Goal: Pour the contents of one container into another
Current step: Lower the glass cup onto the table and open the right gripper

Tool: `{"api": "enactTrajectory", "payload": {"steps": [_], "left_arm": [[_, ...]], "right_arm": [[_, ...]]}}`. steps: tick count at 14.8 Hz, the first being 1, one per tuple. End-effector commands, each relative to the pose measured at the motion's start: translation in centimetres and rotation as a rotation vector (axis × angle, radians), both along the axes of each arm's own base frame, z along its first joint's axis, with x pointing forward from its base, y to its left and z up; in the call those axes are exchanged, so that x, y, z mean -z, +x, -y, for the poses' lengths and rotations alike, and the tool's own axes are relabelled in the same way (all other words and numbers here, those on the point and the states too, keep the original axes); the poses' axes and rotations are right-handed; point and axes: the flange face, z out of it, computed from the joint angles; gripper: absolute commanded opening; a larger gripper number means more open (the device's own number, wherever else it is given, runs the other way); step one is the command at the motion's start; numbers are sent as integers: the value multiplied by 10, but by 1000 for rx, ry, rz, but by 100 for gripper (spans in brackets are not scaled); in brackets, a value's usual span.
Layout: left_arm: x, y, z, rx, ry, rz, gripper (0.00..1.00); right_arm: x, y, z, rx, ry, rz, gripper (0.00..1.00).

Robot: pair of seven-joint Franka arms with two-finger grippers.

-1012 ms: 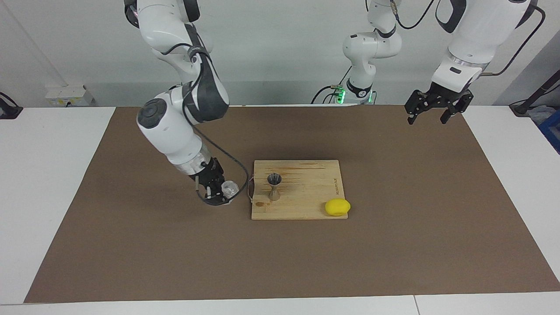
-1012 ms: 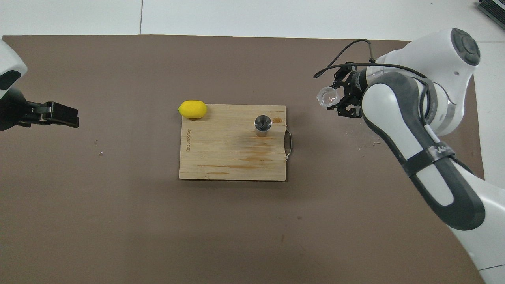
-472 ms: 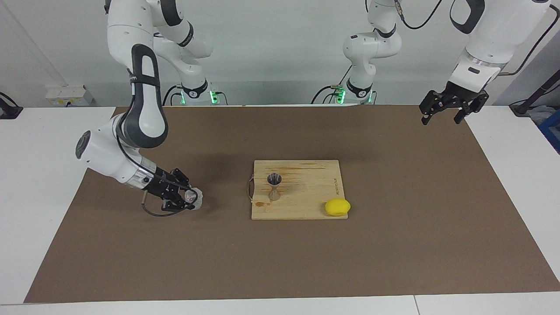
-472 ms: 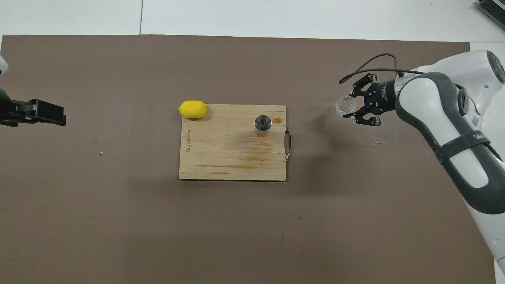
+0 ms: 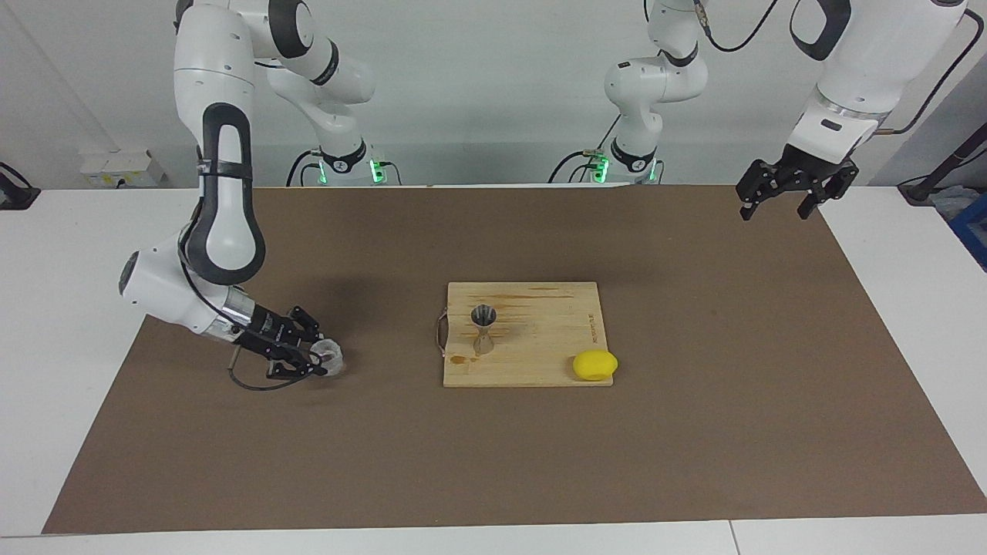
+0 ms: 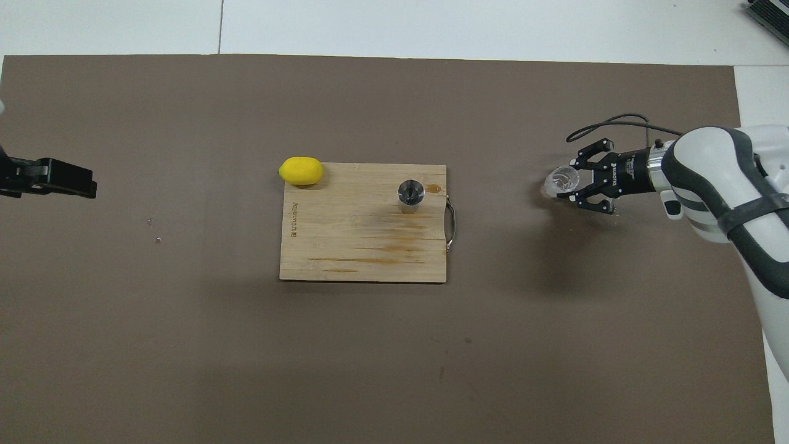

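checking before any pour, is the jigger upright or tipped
Upright: the jigger stands on the cutting board, open mouth up.

Evenly and brightly lit from above in both views, with no dim corners. Soft, blurred shadows only: a faint dark patch on the brown mat [image 5: 694,432] at centre left of the facing view, under the right arm [image 5: 224,223]; a thin shadow along the lower edge of the wooden board [image 6: 363,222] in the overhead view. Mild pale glare on the white table [image 5: 69,308] at the left edge of the facing view. Small bright glints on the glass cup [image 6: 562,181] at right of the overhead view. Sharp across both frames, no motion blur. Slight bowing of the mat's edges toward the corners.
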Motion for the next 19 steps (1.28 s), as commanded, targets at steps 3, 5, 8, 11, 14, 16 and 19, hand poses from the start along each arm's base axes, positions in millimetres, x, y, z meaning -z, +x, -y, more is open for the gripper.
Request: {"api": "enactTrajectory", "payload": {"steps": [3, 5, 8, 11, 14, 16, 19], "left_arm": [[1, -9, 8, -22, -4, -7, 100], [2, -12, 7, -24, -2, -21, 100], [2, -12, 1, -34, -2, -21, 100], [2, -11, -1, -39, -2, -21, 100], [2, -11, 0, -37, -2, -21, 100], [2, -11, 0, -37, -2, -21, 100], [2, -11, -1, -39, -2, -21, 100]], "right_arm": [[16, -17, 6, 20, 32, 9, 12], [18, -20, 2, 8, 31, 8, 43], [8, -19, -4, -2, 29, 18, 100], [3, -24, 8, 1, 17, 29, 100], [-12, -34, 18, -42, -14, 75, 100], [-26, -37, 20, -144, -105, 98, 100], [-55, -39, 13, -298, -229, 147, 100]]}}
